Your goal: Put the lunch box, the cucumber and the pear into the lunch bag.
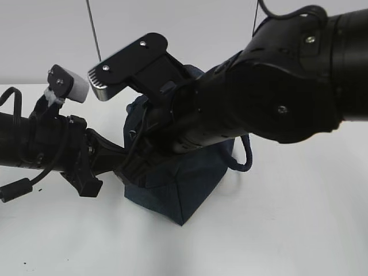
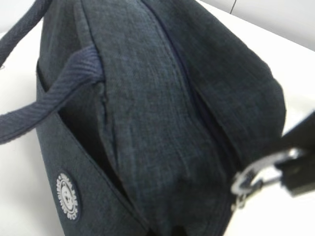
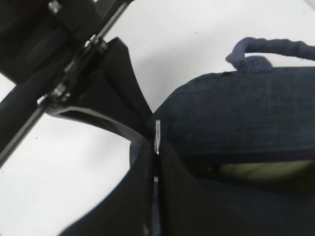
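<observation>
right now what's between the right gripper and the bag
Only the ring pull, pinched in the right gripper, by the bag; left wrist view.

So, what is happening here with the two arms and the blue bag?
Both arms are working close together at the lunch bag on the white table. The left wrist view shows the bag's metal ring pull caught in the right gripper at one end of the zipper. In the right wrist view the right gripper pinches the ring pull, and a pale greenish thing shows through a narrow gap. No cucumber or pear is visible on the table.
</observation>
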Motion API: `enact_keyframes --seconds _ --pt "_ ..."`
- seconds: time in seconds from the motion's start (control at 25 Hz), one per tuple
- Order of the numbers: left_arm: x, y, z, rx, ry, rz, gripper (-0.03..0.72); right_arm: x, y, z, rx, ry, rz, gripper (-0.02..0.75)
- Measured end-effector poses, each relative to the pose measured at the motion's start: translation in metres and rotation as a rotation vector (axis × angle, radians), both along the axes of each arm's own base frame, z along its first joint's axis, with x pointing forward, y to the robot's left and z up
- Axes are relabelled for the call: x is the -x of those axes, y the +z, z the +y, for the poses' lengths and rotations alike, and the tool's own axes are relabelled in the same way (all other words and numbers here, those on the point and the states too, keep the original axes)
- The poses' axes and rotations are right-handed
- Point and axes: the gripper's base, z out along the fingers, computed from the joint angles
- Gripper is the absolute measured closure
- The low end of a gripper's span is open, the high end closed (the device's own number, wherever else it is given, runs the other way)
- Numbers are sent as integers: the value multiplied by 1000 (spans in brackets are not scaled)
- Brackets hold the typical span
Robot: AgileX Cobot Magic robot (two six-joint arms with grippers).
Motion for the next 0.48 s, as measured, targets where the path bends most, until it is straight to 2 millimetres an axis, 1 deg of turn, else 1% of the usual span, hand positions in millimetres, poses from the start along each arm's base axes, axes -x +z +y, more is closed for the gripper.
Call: enact_keyframes --seconds 0.12,0.24,0.32,0.48 --pt "0 0 0 0 4 8 708 -4 13 -3 19 -7 -26 732" --pt "0 0 0 -1 7 18 709 -13 18 -11 29 -38 -37 732" --pt "1 -1 0 -2 11 32 711 -21 20 -19 28 -68 -41 732" --pt "3 -2 1 -13 0 54 711 -41 22 -41 13 -148 -55 732"
